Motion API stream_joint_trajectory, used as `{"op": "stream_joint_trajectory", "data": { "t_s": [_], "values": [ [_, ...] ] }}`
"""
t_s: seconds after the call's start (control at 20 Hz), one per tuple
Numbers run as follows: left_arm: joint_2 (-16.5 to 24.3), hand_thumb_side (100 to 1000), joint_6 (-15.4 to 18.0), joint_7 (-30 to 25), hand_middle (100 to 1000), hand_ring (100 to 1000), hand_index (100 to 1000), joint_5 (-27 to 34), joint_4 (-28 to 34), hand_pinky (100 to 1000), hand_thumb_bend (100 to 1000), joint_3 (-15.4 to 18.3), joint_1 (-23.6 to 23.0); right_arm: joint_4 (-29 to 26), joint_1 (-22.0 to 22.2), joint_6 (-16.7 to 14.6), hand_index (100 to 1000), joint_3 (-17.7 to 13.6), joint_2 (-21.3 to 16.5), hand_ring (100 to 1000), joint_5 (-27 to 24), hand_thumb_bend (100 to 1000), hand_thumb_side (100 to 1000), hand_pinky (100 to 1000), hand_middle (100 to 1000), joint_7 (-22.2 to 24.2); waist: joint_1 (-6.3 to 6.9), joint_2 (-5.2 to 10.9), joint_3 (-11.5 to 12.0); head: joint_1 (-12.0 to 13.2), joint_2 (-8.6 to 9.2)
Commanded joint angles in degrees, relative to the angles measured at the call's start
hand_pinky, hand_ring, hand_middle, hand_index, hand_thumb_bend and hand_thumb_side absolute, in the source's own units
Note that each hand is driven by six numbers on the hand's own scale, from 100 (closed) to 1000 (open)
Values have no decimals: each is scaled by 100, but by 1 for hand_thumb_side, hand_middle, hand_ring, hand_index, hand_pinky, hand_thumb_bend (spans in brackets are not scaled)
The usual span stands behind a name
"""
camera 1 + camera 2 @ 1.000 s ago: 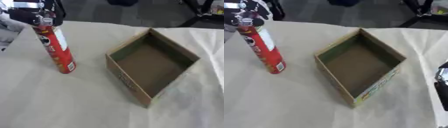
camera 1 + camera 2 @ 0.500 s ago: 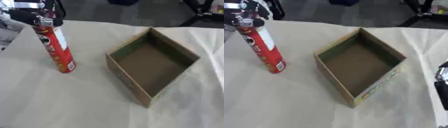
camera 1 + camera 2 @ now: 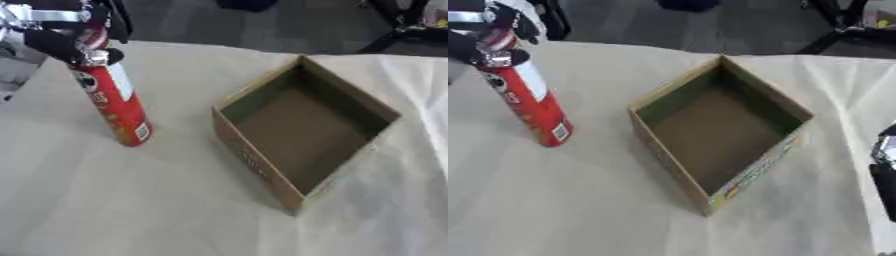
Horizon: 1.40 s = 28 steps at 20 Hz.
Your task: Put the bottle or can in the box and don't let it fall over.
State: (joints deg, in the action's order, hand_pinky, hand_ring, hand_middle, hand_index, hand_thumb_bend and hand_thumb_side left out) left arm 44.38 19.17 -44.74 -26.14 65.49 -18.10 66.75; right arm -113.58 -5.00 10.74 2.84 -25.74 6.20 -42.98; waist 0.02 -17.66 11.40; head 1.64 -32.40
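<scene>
Across the whole work area lies a beige cloth [image 3: 131, 200], creased in places, covering the table out to a far edge beyond which a dark grey floor [image 3: 227, 25] shows. At the upper right of that floor stand black legs of some stand or chair [image 3: 398, 25]; what they belong to cannot be told. Near the middle of the cloth sits an open cardboard box [image 3: 302, 125], turned so one corner points toward the robot, its inside brown and bare, with printed colour along its right outer wall in the right eye view. Well to the left of the box stands a tall red can [image 3: 114, 107] with a silver top rim, resting on its base on the cloth and leaning slightly, its top toward the upper left. It is outside the box and apart from it. From the upper left corner the left hand [image 3: 66, 35], black with silver parts, reaches down over the top of the can, its fingers curled round the upper end and touching the rim. At the right edge of the right eye view a small black piece of the right hand [image 3: 884, 165] shows; whether its fingers are open or curled cannot be told.
</scene>
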Motion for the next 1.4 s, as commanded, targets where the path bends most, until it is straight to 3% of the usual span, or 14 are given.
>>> {"op": "stream_joint_trajectory", "data": {
  "t_s": [0.05,0.2,0.35,0.5,0.6,0.7,0.9,1.4],
  "values": [
    [198,650,744,-723,818,791,822,52,-45,602,203,19,104,-101,-33,-21,965,-43,-57,751,-28,100,618,374,961,-4,20,119,2,17,47],
    [189,580,736,-723,813,783,820,62,-93,588,203,14,122,-101,-39,-29,965,-43,-56,751,-26,100,619,375,961,-8,30,109,0,22,58],
    [174,637,705,-723,810,771,821,75,-126,565,191,23,142,-101,-41,-35,965,-41,-50,751,-24,100,619,375,962,-13,37,97,-2,27,66],
    [162,569,652,-723,805,766,817,124,-138,552,177,22,150,-101,-41,-42,965,-38,-42,751,-24,100,618,375,961,-18,37,84,-7,24,81],
    [158,502,597,-723,801,765,813,163,-150,548,167,15,151,-101,-42,-47,964,-39,-42,751,-25,100,618,375,960,-24,38,78,-10,26,80],
    [154,348,541,-723,792,758,801,201,-163,536,169,-2,152,-101,-43,-53,964,-39,-40,751,-27,100,618,375,960,-35,39,73,-10,29,84],
    [143,187,416,-723,765,749,779,310,-168,522,184,-34,155,-101,-44,-63,963,-38,-35,746,-30,100,618,376,958,-56,39,65,-14,31,91],
    [143,100,389,-723,673,707,710,584,-9,485,246,-101,165,-101,-50,-84,962,-40,-33,743,-30,100,617,376,955,-80,45,58,-13,41,106]
  ]
}}
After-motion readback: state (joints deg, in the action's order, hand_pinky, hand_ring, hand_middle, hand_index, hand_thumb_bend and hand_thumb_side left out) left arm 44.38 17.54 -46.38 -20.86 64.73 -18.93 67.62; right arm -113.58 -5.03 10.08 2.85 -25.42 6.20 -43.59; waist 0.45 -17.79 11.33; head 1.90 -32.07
